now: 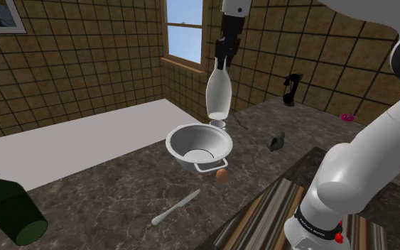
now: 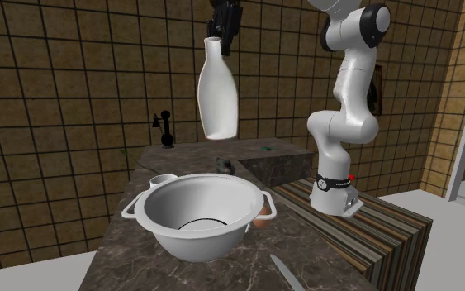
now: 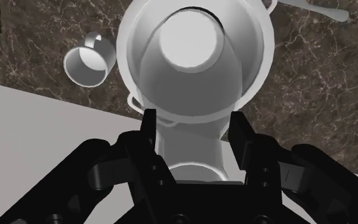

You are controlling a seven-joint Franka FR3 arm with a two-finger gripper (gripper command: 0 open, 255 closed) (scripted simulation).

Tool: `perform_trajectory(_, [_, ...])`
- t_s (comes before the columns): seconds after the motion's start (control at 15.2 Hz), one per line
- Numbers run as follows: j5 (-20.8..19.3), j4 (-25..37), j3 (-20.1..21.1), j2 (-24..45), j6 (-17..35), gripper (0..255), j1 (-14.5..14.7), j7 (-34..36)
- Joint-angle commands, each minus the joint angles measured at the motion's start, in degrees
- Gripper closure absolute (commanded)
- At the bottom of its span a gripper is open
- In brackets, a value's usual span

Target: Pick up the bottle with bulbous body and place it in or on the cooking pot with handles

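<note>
Bottle (image 1: 218, 91) | gripper (image 1: 221, 64) clamped on its neck | hanging above pot (image 1: 180, 144)

- I see a plain white bulbous bottle (image 2: 218, 95).
- The two-handled cooking pot (image 2: 181, 240) reads to me as pale grey-white, shading darker grey inside.
- The two-finger gripper (image 3: 193, 124) is black all over.
- The marbled countertop (image 1: 106, 206) is dark brown with thin white veins.
- The tiled wall (image 1: 84, 64) shows tan-brown squares in a dark grid.
- The stand's top (image 1: 262, 220) has brown, tan and cream stripes.
- I also make out a dark green glass bottle (image 1: 6, 206), a white knife (image 1: 175, 208) and a small orange-brown egg-shaped thing (image 1: 222, 175).
</note>
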Motion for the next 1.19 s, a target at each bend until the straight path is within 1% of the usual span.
perform_trajectory(0.0, [0.4, 5.6, 0.9, 4.4, -1.2, 255, 0.6, 1.4])
perform_trajectory(0.2, [0.6, 14.8, 2.0, 11.3, -3.6, 255, 1.4, 3.3])
perform_trajectory(0.26, [0.7, 16.2, 2.2, 12.2, -4.0, 255, 1.5, 3.6])
perform_trajectory(1.12, [0.5, 0.2, 2.2, 7.5, 7.3, 255, 1.5, 3.7])
